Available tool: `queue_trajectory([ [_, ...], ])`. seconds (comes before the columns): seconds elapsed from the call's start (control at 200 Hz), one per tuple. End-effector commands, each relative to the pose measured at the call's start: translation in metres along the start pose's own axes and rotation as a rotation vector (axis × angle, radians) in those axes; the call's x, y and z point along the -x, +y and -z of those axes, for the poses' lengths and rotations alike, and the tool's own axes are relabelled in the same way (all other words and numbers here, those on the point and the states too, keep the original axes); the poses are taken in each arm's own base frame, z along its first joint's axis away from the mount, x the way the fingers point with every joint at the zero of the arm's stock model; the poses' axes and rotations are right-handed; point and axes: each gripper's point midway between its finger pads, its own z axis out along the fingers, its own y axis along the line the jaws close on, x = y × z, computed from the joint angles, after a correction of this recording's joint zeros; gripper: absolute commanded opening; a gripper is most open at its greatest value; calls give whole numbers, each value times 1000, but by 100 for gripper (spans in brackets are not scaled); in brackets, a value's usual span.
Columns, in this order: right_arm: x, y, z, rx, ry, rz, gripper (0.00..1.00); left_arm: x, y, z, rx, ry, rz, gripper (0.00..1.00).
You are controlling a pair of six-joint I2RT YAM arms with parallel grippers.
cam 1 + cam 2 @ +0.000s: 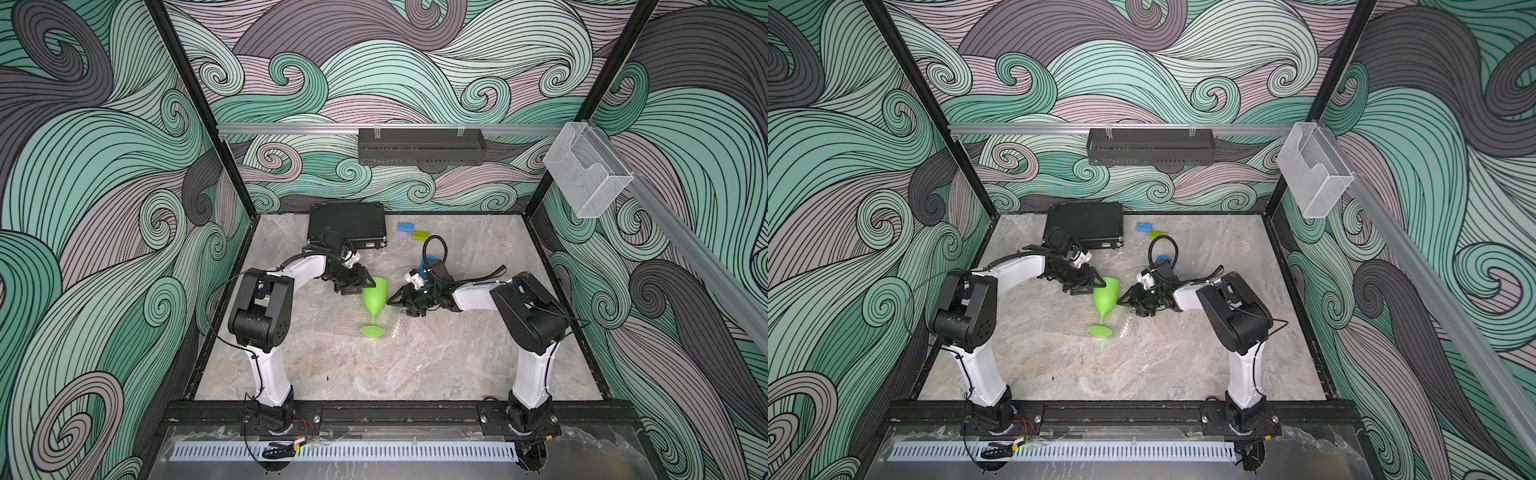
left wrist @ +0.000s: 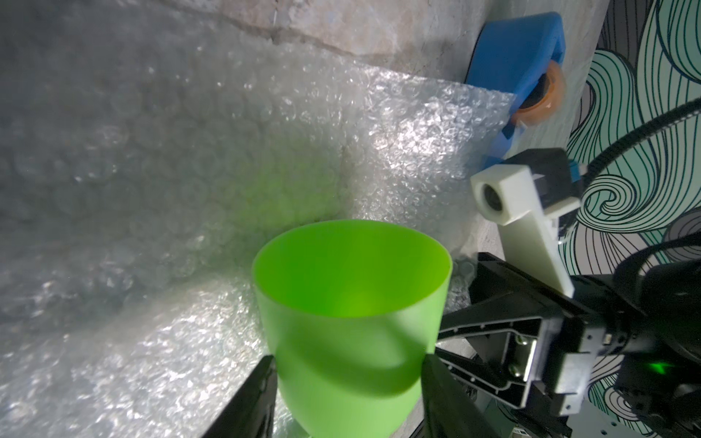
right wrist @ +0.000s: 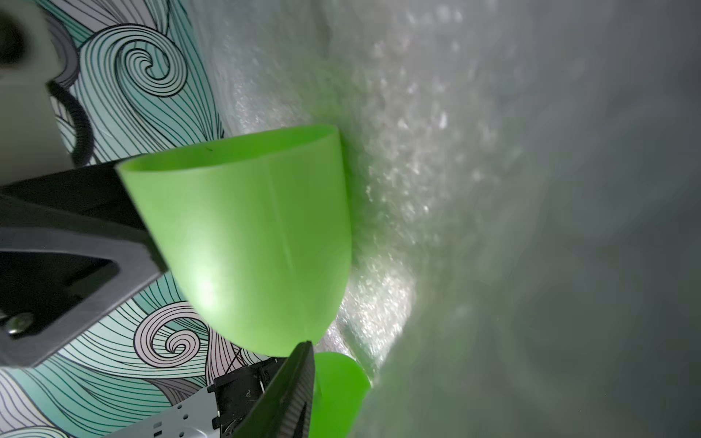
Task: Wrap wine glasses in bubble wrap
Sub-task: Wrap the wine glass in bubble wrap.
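Observation:
A lime-green wine glass (image 1: 375, 296) (image 1: 1105, 293) stands upright on the bubble wrap (image 1: 332, 324) in the middle of the table in both top views. My left gripper (image 1: 368, 286) (image 2: 349, 364) is shut on its bowl (image 2: 352, 303), one finger pressing each side. From the other side, my right gripper (image 1: 390, 300) (image 1: 1121, 300) reaches the bowl with its tips close to it. In the right wrist view only one finger (image 3: 296, 375) shows, by the bowl's base (image 3: 265, 227). A blurred fold of bubble wrap (image 3: 417, 170) close to the lens hides the other finger.
A black case (image 1: 347, 226) lies at the back of the table. A blue brick (image 1: 405, 227) and a flat lime brick (image 1: 420, 236) sit beside it. A blue tape dispenser (image 2: 519, 57) stands behind the right wrist. A clear holder (image 1: 586, 174) hangs on the right rail.

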Motion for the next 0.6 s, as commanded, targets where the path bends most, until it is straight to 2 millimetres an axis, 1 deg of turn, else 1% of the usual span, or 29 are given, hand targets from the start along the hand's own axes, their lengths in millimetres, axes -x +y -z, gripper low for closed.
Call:
queue_trajectory([
  [0.0,11,26,12,83,-46,31,38,-19,29,-11,108,55,58,56],
  [0.095,7,27,24,77,-69,40,37,-18,27,-7,114,45,43,56],
  [0.19,-1,23,29,45,-59,57,36,-20,27,-11,97,51,60,56],
  [0.25,-1,19,30,29,-53,41,31,-19,27,-10,104,52,55,56],
  [0.315,-1,20,31,32,-60,36,24,-19,27,-7,111,47,46,57],
  [0.395,-3,20,33,23,-63,43,16,-21,26,-9,100,50,59,57],
  [0.5,-6,20,38,-13,-52,54,10,-18,19,-2,91,35,39,58],
  [0.595,-8,27,39,-16,-57,76,4,-18,11,4,65,22,33,60],
])
